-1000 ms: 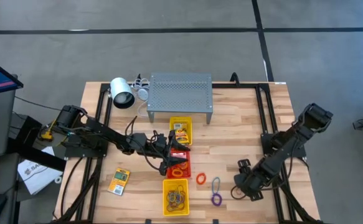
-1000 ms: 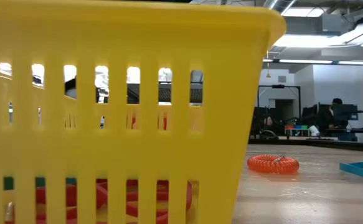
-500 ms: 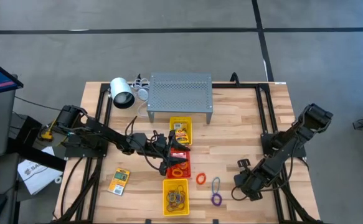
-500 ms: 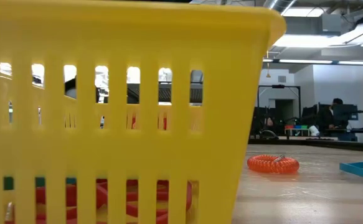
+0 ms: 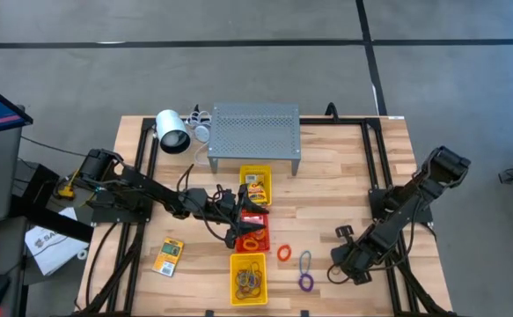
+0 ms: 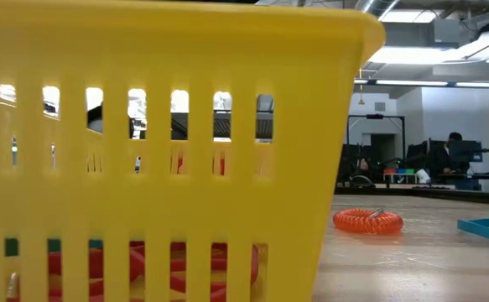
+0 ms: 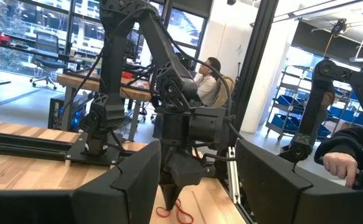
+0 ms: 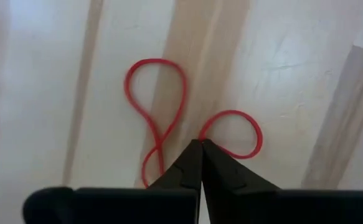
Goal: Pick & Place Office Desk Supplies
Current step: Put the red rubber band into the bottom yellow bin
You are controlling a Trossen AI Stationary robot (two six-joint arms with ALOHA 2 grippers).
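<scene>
A thin red rubber band (image 8: pixel 159 102) lies in twisted loops on the wooden table near its right front. My right gripper (image 8: pixel 200 143) points down at it and is shut on it; the high view shows that gripper (image 5: pixel 336 270) beside the right frame rail. My left gripper (image 5: pixel 242 219) hangs open and level over the red tray (image 5: pixel 260 236), touching nothing. An orange coil ring (image 5: pixel 284 254), a pale ring (image 5: pixel 304 261) and a purple ring (image 5: pixel 305 282) lie between the trays and my right gripper. A yellow card packet (image 5: pixel 168 255) lies at the front left. My right gripper pinches the red rubber band between its two fingertips, where the small loop (image 8: pixel 232 133) meets the twisted longer loop (image 8: pixel 201 138). The fingers come from above, pointing steeply down. The band lies slack and flat on the table.
Two yellow trays (image 5: pixel 255 187) (image 5: pixel 248 277) stand in line with the red one; the near one's wall (image 6: pixel 143 151) fills the low view. A perforated metal stand (image 5: pixel 254 132) and a white lamp (image 5: pixel 172 132) stand at the back. Black frame rails (image 5: pixel 375 167) run along the sides.
My right gripper has shut on the red rubber band without shifting its place. The band stays flat on the table.
</scene>
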